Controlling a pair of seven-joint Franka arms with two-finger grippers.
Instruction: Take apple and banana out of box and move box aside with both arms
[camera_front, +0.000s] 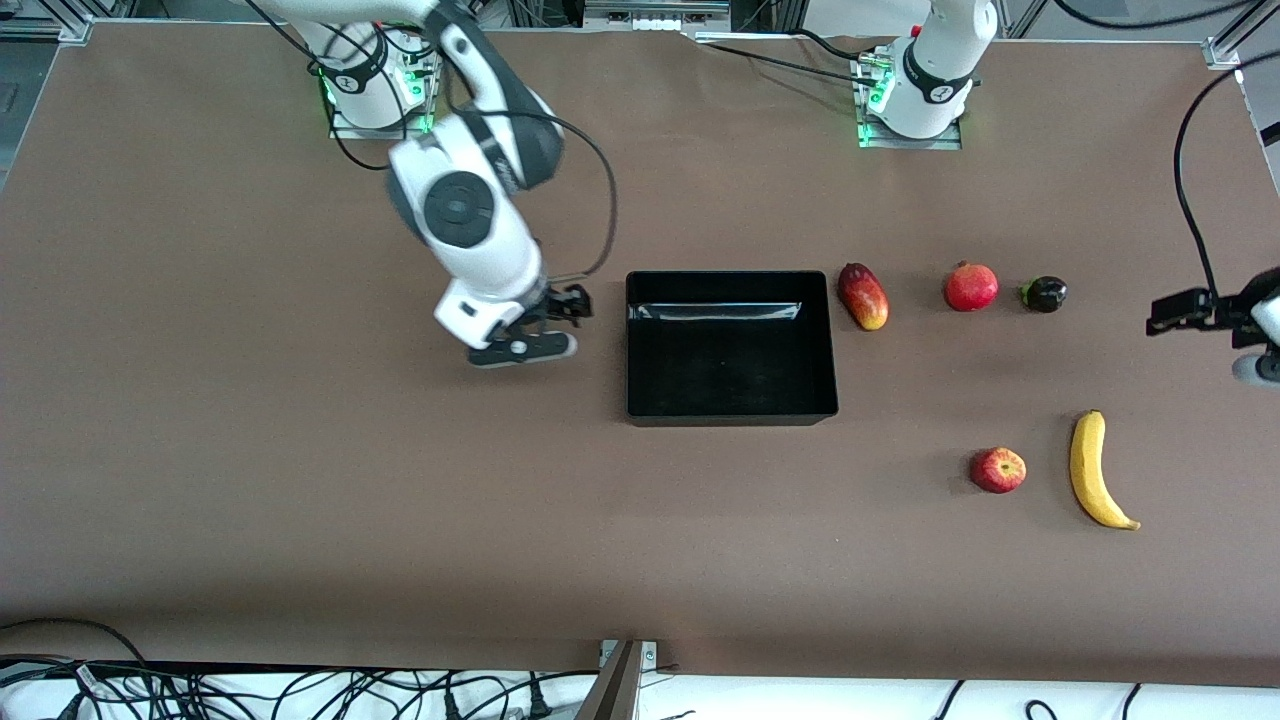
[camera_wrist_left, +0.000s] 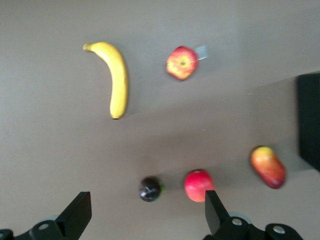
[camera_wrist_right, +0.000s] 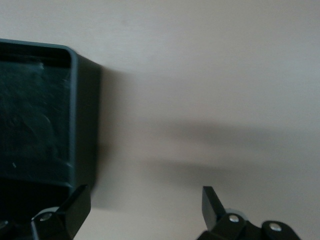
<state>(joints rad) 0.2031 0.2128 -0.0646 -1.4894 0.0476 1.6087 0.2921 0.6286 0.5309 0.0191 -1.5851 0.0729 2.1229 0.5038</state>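
Black box (camera_front: 731, 345): empty, mid-counter (camera_front: 300, 500).
Right pincer (camera_front: 560, 310): spread wide, holding nothing, beside box.
Left pincer (camera_front: 1185, 312): spread wide, holding nothing, near banana (camera_front: 1092, 468).

White arms (camera_front: 470, 220), black cables.

An oblong red-yellow mango (camera_front: 863, 296), a round red pomegranate (camera_front: 971, 287) and a small dark purple round fruit (camera_front: 1044, 294) lie in a row on the brown table (camera_front: 250, 450), each apart from its neighbour.

Box (camera_front: 731, 346): my right gripper (camera_front: 575, 305) hangs spread just beside its wall, bare table between.
Apple (camera_front: 998, 470), banana (camera_front: 1094, 470): apart; fingers fit between.
Mango (camera_front: 863, 296): close beside the box.
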